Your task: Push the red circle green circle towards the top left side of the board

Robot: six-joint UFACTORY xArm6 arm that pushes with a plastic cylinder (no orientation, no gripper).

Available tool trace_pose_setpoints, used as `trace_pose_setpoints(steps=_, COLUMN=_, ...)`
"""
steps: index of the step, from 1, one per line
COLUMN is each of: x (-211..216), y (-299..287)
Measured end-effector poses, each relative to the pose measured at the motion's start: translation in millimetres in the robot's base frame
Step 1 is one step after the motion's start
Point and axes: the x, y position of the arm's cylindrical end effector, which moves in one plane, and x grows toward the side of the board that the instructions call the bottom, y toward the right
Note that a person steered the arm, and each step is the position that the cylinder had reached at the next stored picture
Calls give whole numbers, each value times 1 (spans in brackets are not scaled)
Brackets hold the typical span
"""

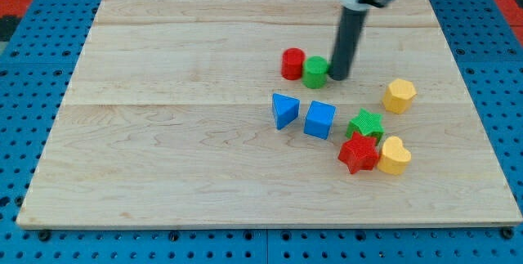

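Note:
A red circle (292,64) and a green circle (315,72) stand side by side, touching, a little right of the board's middle in its upper half. The red one is on the view's left of the green one. My tip (337,77) rests against the right side of the green circle. The dark rod rises from it to the view's top.
Below the circles lie a blue triangle (283,109) and a blue cube (319,119). Further right are a green star (366,124), a red star (359,153), a yellow heart (395,155) and a yellow hexagon (400,96). The wooden board (163,133) sits on a blue pegboard.

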Motion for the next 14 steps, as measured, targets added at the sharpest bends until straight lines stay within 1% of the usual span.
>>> trace_pose_setpoints(steps=1, x=-29, y=-51)
trace_pose_setpoints(steps=2, x=-24, y=-48)
trace_pose_setpoints(steps=4, x=-12, y=5)
trace_pose_setpoints(steps=5, x=18, y=2)
trace_pose_setpoints(steps=6, x=31, y=-16)
trace_pose_setpoints(steps=7, x=2, y=-88)
trace_pose_setpoints(steps=8, x=-31, y=-125)
trace_pose_setpoints(steps=9, x=-40, y=-141)
trace_pose_setpoints(steps=10, x=-39, y=-106)
trace_pose_setpoints(steps=14, x=-48, y=-101)
